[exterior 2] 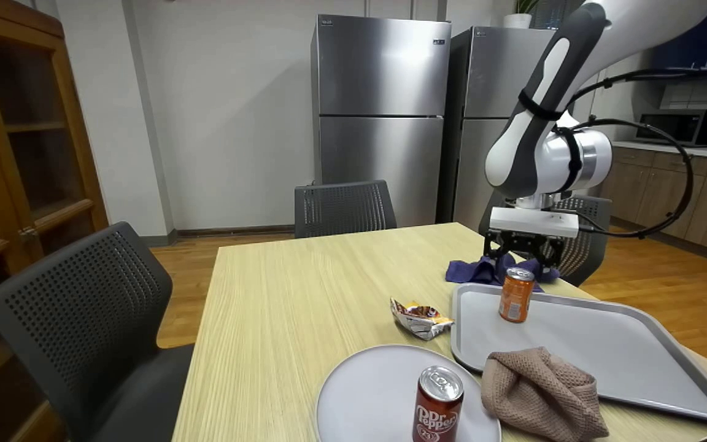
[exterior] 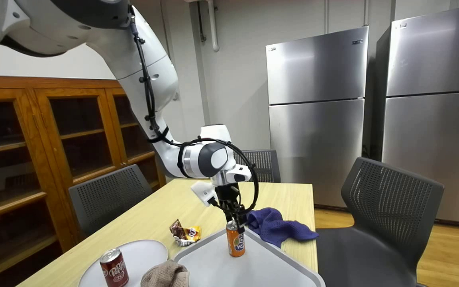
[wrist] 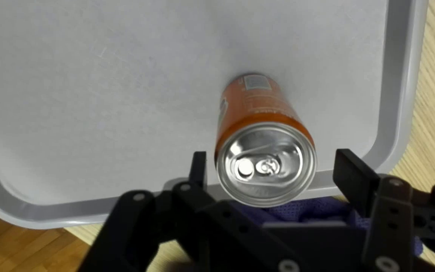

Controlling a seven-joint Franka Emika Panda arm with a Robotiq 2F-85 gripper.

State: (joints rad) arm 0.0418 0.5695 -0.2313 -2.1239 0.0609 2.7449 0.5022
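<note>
Standing upright — orange can (exterior 2: pixel 516 298), axis vertical

In an exterior view, the Fanta can (exterior 2: pixel 515 298) stands on the tray (exterior 2: pixel 623 353); left of the tray, the plate (exterior 2: pixel 372 393) carries the Dr Pepper can (exterior 2: pixel 437 405). The wrapper (exterior 2: pixel 422 321) lies behind the plate.

Pale wood-grain table (exterior 2: pixel 292 294) in an exterior view, wrapper (exterior 2: pixel 422 325) as clock centre, crumpled purple cloth (exterior 2: pixel 475 271) at 2 o'clock by the table's edge, grey tray (exterior 2: pixel 611 344) at 3, round grey plate (exterior 2: pixel 372 393) at 6, bunched brown cloth (exterior 2: pixel 540 393) between the two at 4
</note>
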